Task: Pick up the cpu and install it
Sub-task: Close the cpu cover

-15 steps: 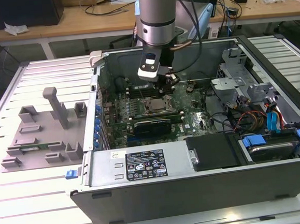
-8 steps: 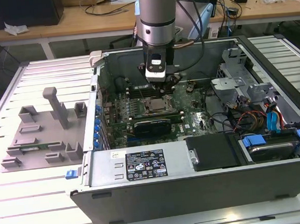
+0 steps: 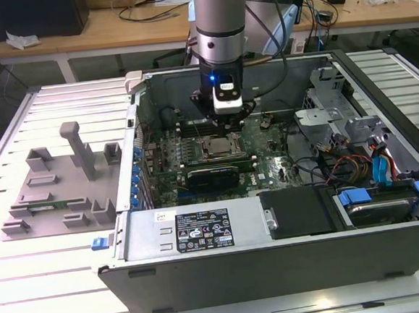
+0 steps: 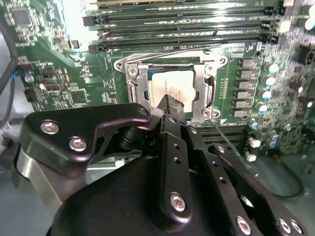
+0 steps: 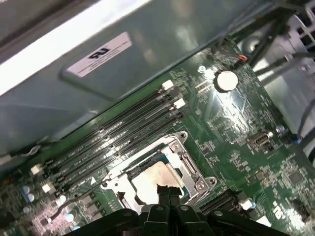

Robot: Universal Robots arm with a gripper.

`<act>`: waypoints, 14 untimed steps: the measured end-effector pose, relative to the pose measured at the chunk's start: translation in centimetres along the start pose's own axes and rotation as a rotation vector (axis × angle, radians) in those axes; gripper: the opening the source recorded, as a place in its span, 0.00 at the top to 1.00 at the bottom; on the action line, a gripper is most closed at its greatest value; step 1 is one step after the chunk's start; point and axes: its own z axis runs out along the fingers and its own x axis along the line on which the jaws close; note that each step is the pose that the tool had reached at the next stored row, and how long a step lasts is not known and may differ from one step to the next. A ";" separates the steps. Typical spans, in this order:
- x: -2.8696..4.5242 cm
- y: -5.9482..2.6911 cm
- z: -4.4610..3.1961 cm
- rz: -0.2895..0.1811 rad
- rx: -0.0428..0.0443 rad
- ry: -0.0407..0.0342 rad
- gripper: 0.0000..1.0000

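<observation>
The cpu (image 4: 172,82) lies flat inside the square metal-framed socket (image 4: 134,83) on the green motherboard, its silver top showing in both wrist views (image 5: 150,181). My gripper (image 4: 170,104) hangs right over the cpu's near edge, with its black fingertips (image 5: 168,190) pressed together and nothing between them. Whether the tips touch the chip I cannot tell. In the exterior view the arm stands upright in the open computer case, the gripper (image 3: 225,120) just above the socket and the cpu (image 3: 218,148).
Black memory slots (image 4: 187,29) run beside the socket. The case walls (image 3: 201,233) ring the board, with a drive cage and coloured cables (image 3: 373,165) at the exterior view's right. A grey fixture tray (image 3: 59,186) sits outside at its left.
</observation>
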 end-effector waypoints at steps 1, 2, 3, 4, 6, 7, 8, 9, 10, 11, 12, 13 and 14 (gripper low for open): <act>0.00 0.00 0.00 -0.030 -0.0001 0.0002 0.89; 0.00 0.00 0.00 -0.053 -0.0002 0.0003 0.89; 0.00 0.00 0.00 -0.069 -0.0002 0.0004 0.89; 0.00 0.00 0.00 -0.099 -0.0003 0.0005 0.89; 0.00 0.00 0.00 -0.139 -0.0004 0.0007 0.89; 0.00 0.00 0.00 -0.176 -0.0004 0.0009 0.89; 0.00 0.00 0.00 -0.196 -0.0005 0.0011 0.89; 0.00 0.00 0.00 -0.217 -0.0005 0.0012 0.89; 0.00 0.00 0.00 -0.243 -0.0006 0.0012 0.89; 0.00 0.00 0.00 -0.271 -0.0005 0.0013 0.89; 0.00 -0.01 0.00 -0.307 0.0000 0.0014 0.89; 0.00 0.00 0.00 -0.339 0.0002 0.0014 0.89; 0.00 0.00 0.01 -0.374 0.0009 0.0012 0.89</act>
